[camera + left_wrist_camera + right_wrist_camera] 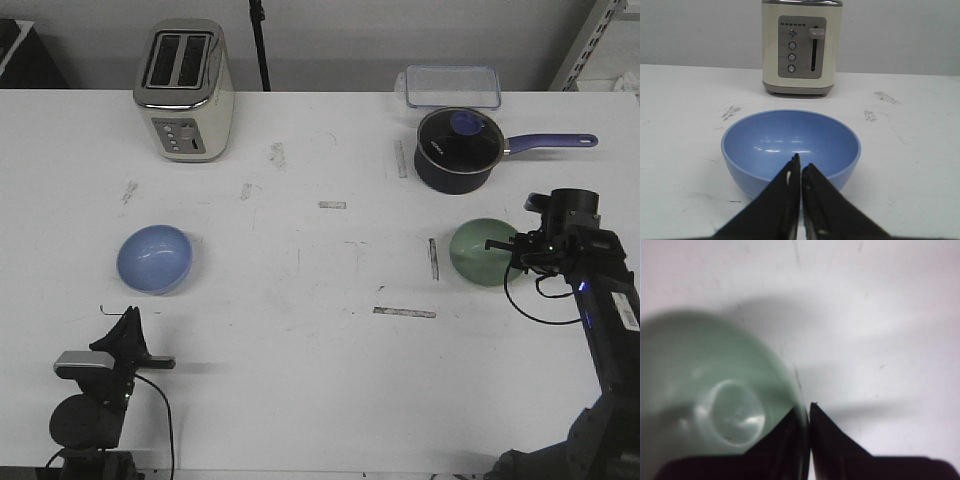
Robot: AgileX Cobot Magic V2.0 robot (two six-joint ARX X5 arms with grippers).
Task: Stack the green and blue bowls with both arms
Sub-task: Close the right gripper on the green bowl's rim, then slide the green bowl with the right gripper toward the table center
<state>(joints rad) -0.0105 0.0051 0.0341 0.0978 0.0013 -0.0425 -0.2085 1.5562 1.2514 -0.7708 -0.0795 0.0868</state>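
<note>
while right pincer (809, 410) pinches green bowl (715, 405) rim

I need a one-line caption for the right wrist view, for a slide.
Right gripper shut on the rim of the green bowl above the white table.

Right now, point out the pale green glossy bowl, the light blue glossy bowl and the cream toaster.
pale green glossy bowl (482, 250), front view, inner wall.
light blue glossy bowl (154, 257), front view, inside centre.
cream toaster (801, 47), left wrist view, control panel.

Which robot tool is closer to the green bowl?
The right tool. It is clamped on the green bowl rim. The left tool sits far across the table, just short of the blue bowl.
</note>
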